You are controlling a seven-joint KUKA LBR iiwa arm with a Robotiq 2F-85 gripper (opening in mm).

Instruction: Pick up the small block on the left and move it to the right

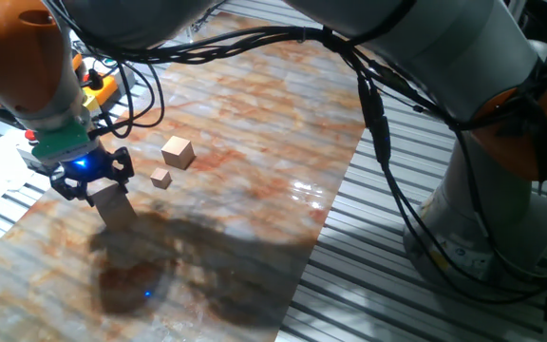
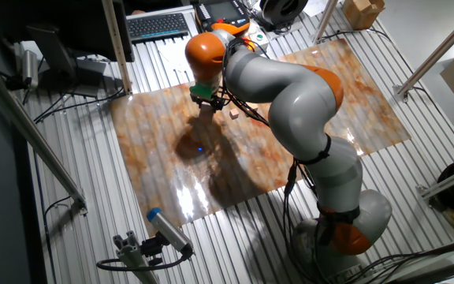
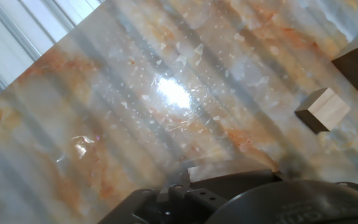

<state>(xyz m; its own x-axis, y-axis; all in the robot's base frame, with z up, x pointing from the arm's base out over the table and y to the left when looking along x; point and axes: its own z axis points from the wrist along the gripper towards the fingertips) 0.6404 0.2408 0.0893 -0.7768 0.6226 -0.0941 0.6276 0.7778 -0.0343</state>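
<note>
The gripper (image 1: 96,185) hung above the marbled board with its 2 dark fingers (image 1: 68,182) clamped on the large block (image 1: 110,201), a plain tan cube that showed between and below them, lifted clear of the surface. A blue light glowed on the gripper body just above the fingers, and a faint blue spot lay in the dark shadow on the board beneath. In the hand view only the dark rim of the tool filled the bottom edge, with a pale corner of the large block (image 3: 205,170) poking above it; the fingers themselves could not be made out there.

Just beyond the gripper, 2 other cubes rested on the board: a tiny tan cube (image 1: 161,179) close by, and a medium tan cube (image 1: 178,152) just past it, the 2 near each other but apart.

The board (image 1: 254,133) was glossy, streaked in orange, grey and white, with a bright glare patch near its edge. It lay on a ribbed metal table (image 1: 397,275). Black cables (image 1: 387,171) drooped from the grey and orange arm (image 2: 290,87). Farther off in the other fixed view sat a keyboard (image 2: 158,25), a cardboard box (image 2: 362,11) and metal frame posts (image 2: 440,51).
</note>
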